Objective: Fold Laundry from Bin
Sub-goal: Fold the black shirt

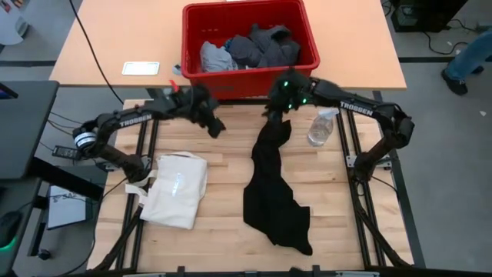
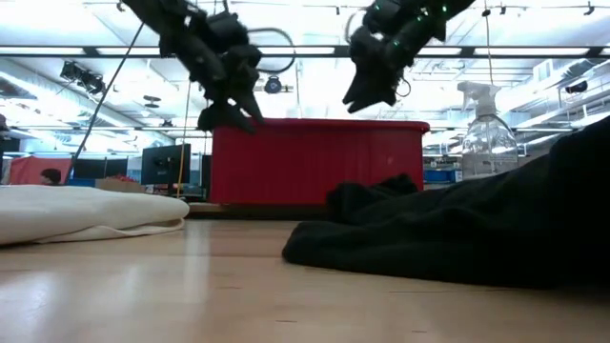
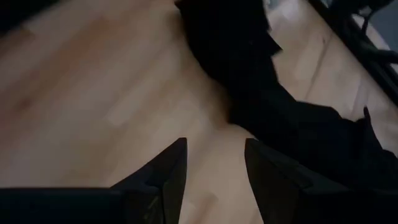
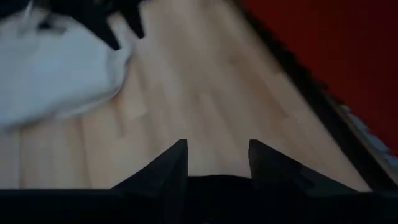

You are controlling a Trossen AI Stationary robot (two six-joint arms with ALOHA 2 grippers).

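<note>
A black garment lies stretched in a crumpled strip on the table in front of the bin, so spreading is the step in hand. Both the left gripper and the right gripper hover above the wood, fingers apart and empty. The next move likely calls for each to pinch an edge of the garment and pull it flat.

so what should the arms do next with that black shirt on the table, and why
Probably lower both grippers onto the crumpled black cotton garment to spread it. It lies bunched in a long strip on the wooden table, while the left gripper and right gripper hover empty above, fingers apart.
</note>
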